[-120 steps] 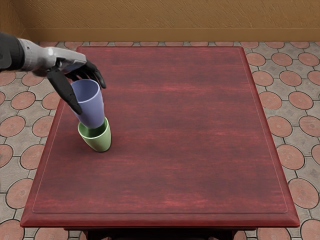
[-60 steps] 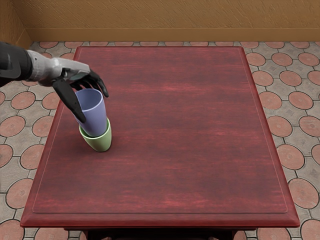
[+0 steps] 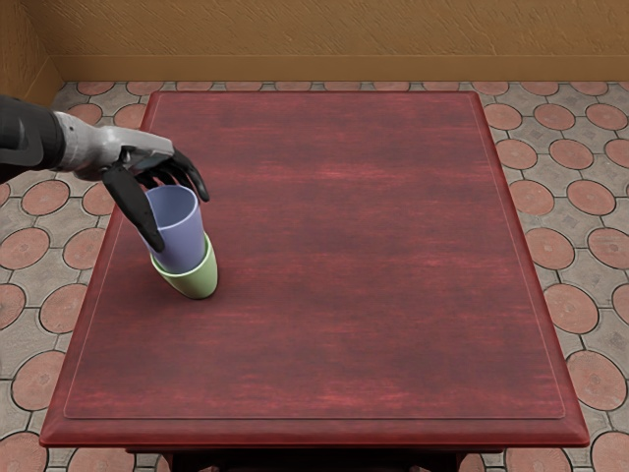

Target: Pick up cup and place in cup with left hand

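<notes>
My left hand point(image 3: 181, 220) reaches in over the table's left part and grasps the blue cup point(image 3: 182, 244), its thumb along the near left side and its other fingers around the far right side by the rim. The blue cup's lower part is inside the green cup point(image 3: 198, 283), hidden by that cup's wall, while its upper part stands out above. The green cup rests on the table and looks slightly tilted. Whether the blue cup touches the green cup's bottom cannot be seen.
The dark red wooden table point(image 3: 344, 285) fills the middle of the view, with its left edge under my left forearm. A tiled floor point(image 3: 575, 256) surrounds it, and a brown wall point(image 3: 334, 39) stands behind.
My left hand has lowered the blue cup from the green cup's mouth down into it. Lately both shifted a little to the left, and the green cup's rim leaned slightly with them.
</notes>
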Robot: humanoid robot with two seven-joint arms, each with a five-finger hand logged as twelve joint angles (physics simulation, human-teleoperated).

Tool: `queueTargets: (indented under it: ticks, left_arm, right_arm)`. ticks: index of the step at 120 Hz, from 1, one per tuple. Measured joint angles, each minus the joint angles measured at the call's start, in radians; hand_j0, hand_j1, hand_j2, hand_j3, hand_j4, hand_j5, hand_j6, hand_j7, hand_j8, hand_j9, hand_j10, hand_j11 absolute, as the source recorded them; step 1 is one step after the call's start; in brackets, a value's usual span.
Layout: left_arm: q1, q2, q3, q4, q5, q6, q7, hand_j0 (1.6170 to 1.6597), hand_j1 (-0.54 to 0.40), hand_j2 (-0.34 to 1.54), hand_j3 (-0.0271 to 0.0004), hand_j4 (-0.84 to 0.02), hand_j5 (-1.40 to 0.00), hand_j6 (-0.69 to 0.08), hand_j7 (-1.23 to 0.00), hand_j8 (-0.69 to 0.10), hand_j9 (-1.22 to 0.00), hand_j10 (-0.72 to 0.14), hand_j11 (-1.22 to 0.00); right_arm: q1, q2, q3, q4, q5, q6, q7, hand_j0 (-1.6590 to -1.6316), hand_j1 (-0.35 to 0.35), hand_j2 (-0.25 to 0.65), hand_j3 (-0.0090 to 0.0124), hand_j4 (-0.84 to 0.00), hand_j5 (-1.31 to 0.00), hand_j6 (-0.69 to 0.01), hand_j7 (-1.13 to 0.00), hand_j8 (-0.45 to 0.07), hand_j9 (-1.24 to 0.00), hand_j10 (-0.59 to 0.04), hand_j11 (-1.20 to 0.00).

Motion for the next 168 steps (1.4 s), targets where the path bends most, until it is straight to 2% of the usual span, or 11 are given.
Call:
queueTargets:
  ticks: [24,67,74,95,122,135,155,162,168]
  left_arm:
    - [0.015,-0.017,-0.002,0.002,0.043,0.056,0.0,1.6557,-0.138,0.2,0.0,-0.461,-0.64,-0.34,-0.65,-0.263,-0.64,-0.354,-0.63]
    - [0.035,-0.034,-0.002,0.004,0.052,0.069,0.0,1.6556,-0.13,0.17,0.0,-0.456,-0.63,-0.339,-0.64,-0.261,-0.63,-0.351,-0.63]
    - [0.034,-0.034,-0.002,0.005,0.053,0.069,0.0,1.6563,-0.106,0.14,0.0,-0.42,-0.58,-0.344,-0.59,-0.271,-0.58,-0.344,-0.57]
    - [0.034,-0.034,-0.001,0.008,0.054,0.069,0.0,1.6573,0.085,0.07,0.0,-0.24,-0.32,-0.208,-0.33,-0.177,-0.32,-0.208,-0.32]
    - [0.023,-0.038,-0.013,0.013,0.05,0.068,0.0,1.6578,0.235,0.03,0.0,-0.106,-0.14,-0.096,-0.14,-0.085,-0.14,-0.094,-0.14]
    - [0.017,-0.045,-0.057,0.033,0.009,0.062,0.0,1.6579,0.279,0.02,0.0,-0.066,-0.08,-0.061,-0.09,-0.055,-0.08,-0.06,-0.08]
    - [0.021,-0.091,-0.185,0.054,-0.165,0.057,0.0,1.658,0.315,0.01,0.0,-0.034,-0.04,-0.032,-0.04,-0.029,-0.04,-0.03,-0.04]
    - [0.022,-0.098,-0.215,0.057,-0.253,0.021,0.0,1.658,0.322,0.01,0.0,-0.027,-0.03,-0.026,-0.03,-0.023,-0.03,-0.024,-0.03]
    - [0.025,-0.097,-0.232,0.058,-0.349,-0.047,0.0,1.658,0.327,0.01,0.0,-0.022,-0.03,-0.021,-0.03,-0.02,-0.03,-0.02,-0.03]
  right_arm:
    - [0.0,0.0,0.0,0.0,0.0,0.0,0.0,-1.6581,-0.349,0.0,0.0,0.0,0.0,-0.001,0.0,0.0,0.0,0.0,0.0]
    - [0.0,0.0,0.0,0.0,0.0,0.0,0.0,-1.6581,-0.349,0.0,0.0,0.0,0.0,-0.001,0.0,0.0,0.0,0.0,0.0]
    - [0.0,0.0,0.0,0.0,0.0,0.0,0.0,-1.6581,-0.349,0.0,0.0,0.0,0.0,-0.001,0.0,0.0,0.0,0.0,0.0]
    - [0.0,0.0,0.0,0.0,0.0,0.0,0.0,-1.6581,-0.349,0.0,0.0,0.0,0.0,-0.001,0.0,0.0,0.0,0.0,0.0]
    - [0.0,0.0,0.0,0.0,0.0,0.0,0.0,-1.6581,-0.349,0.0,0.0,0.0,0.0,-0.001,0.0,0.0,0.0,0.0,0.0]
    - [0.0,0.0,0.0,0.0,0.0,0.0,0.0,-1.6581,-0.349,0.0,0.0,0.0,0.0,-0.001,0.0,0.0,0.0,0.0,0.0]
    - [0.0,0.0,0.0,0.0,0.0,0.0,0.0,-1.6581,-0.349,0.0,0.0,0.0,0.0,-0.001,0.0,0.0,0.0,0.0,0.0]
    - [0.0,0.0,0.0,0.0,0.0,0.0,0.0,-1.6581,-0.349,0.0,0.0,0.0,0.0,-0.001,0.0,0.0,0.0,0.0,0.0]
    - [0.0,0.0,0.0,0.0,0.0,0.0,0.0,-1.6581,-0.349,0.0,0.0,0.0,0.0,-0.001,0.0,0.0,0.0,0.0,0.0]
